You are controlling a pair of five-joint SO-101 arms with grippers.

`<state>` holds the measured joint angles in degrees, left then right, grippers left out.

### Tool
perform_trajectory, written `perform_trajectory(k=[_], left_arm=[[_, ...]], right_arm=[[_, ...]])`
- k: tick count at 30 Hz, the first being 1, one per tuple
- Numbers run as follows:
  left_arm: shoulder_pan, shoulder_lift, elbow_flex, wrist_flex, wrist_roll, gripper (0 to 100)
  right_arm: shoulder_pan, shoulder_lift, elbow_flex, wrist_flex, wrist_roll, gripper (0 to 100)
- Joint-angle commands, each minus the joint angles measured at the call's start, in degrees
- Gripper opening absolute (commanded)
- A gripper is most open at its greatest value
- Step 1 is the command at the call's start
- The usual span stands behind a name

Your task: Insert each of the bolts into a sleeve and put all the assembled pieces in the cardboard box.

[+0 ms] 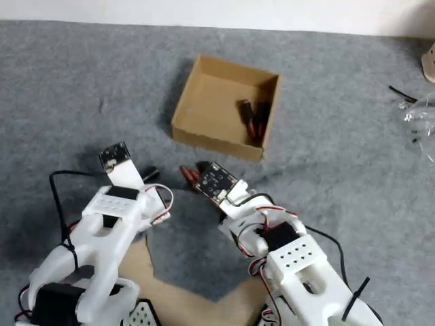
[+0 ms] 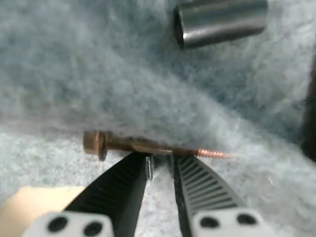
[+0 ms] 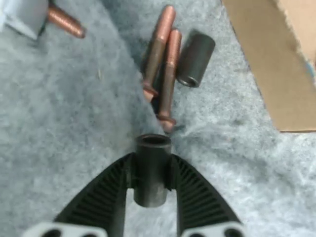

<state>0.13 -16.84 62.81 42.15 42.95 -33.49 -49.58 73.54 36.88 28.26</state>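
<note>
Seemingly steel tubular sleeve [image 3: 150,173], coppery bolt [image 2: 129,144].

Copper bolt [image 2: 148,145] not gripped, dark sleeve [image 3: 151,173] gripped; assembled pieces [image 1: 253,119] lie in cardboard box [image 1: 216,141].

Open grey carpet [image 1: 81,81] lies left of the cardboard box [image 1: 216,144] and to its right, as far as small clutter [image 1: 416,115] at the table's far right edge. The box is open on top. Assembled pieces [image 1: 253,119] crowd its right wall, and the rest of its floor is bare. Its front wall stands near both grippers. Between the left gripper [image 2: 161,160], part shut at a bolt [image 2: 133,144], and the right gripper [image 3: 152,170], closed on a sleeve [image 3: 153,148], two loose bolts [image 3: 158,49] and a loose sleeve [image 3: 196,59] narrow the gap.
</note>
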Motion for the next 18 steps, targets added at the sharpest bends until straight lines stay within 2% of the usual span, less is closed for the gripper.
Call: perform_trajectory(k=[1, 18], left_arm=[[-4.5, -0.5, -5.1, -4.1, 0.0, 9], [-12.8, -0.6, -18.2, -4.3, 0.0, 9]], right_arm=[[0.7, -1.5, -0.3, -1.8, 0.9, 0.5], [0.6, -1.5, 0.9, -4.0, 0.9, 0.5]])
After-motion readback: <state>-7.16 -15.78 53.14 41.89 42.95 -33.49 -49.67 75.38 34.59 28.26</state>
